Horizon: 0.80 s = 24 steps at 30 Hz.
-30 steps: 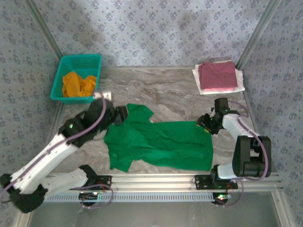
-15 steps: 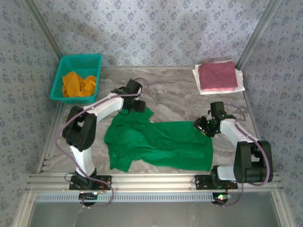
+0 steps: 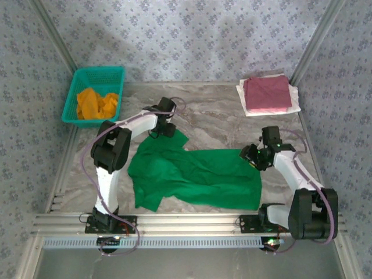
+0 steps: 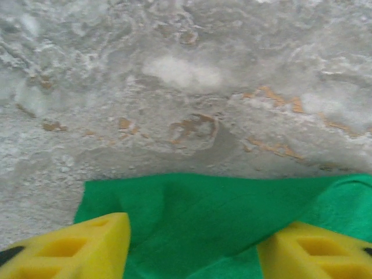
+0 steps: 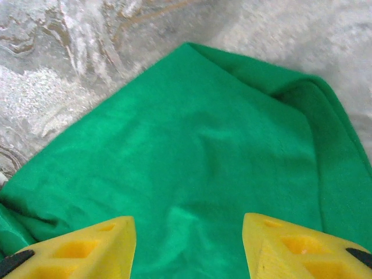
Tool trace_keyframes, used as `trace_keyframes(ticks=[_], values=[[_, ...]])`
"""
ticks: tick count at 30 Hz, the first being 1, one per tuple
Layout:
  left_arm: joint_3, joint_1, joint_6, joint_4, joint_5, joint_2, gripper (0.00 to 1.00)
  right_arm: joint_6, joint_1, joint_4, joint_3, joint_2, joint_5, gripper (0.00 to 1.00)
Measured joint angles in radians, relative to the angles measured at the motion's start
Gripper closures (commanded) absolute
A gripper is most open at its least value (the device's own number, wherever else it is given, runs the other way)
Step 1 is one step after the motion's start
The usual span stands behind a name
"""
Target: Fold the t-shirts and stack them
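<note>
**Green t-shirt: where to grip**

The green t-shirt (image 3: 197, 177) lies spread on the surface (image 3: 215, 119). It looks soft, limp and light. The left gripper (image 3: 164, 130) and right gripper (image 3: 251, 156) hover spread over its far edge. Pinch the corners there.

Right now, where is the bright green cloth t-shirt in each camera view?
Top external: the bright green cloth t-shirt lies spread across the middle of the grey marbled tabletop.
Left wrist: the shirt covers the bottom strip, its straight edge running across.
Right wrist: the shirt covers most of the picture, one corner pointing up.
Shared landmark: bare tabletop bordering the shirt's upper edge in all three.
</note>
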Motion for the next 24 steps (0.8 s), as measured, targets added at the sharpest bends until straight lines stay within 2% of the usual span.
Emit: trace_keyframes(ticks=[4,5,8,11,14,18,21,24], values=[[0.000,0.024,0.015,0.001,-0.008,0.000,0.76,0.031,0.000,-0.062,-0.037,-0.063,0.017,0.47],[0.000,0.031,0.015,0.002,-0.011,0.000,0.85,0.039,0.000,-0.071,-0.047,-0.071,0.018,0.47],[0.000,0.039,0.024,0.008,-0.016,0.000,0.95,0.066,0.002,-0.076,-0.085,-0.071,0.021,0.47],[0.000,0.039,0.025,0.014,-0.016,0.000,1.00,0.097,0.016,-0.072,-0.107,-0.061,0.020,0.50],[0.000,0.039,0.029,0.015,-0.020,0.000,1.00,0.122,0.046,-0.043,-0.109,-0.050,0.021,0.64],[0.000,0.040,0.029,0.015,-0.031,0.000,1.00,0.149,0.059,0.007,-0.112,-0.039,0.029,0.90],[0.000,0.047,0.029,0.015,-0.038,-0.001,1.00,0.164,0.059,0.029,-0.115,-0.038,0.040,1.00],[-0.003,0.060,0.024,0.015,-0.052,-0.010,1.00,0.168,0.057,0.037,-0.114,-0.050,0.056,1.00]])
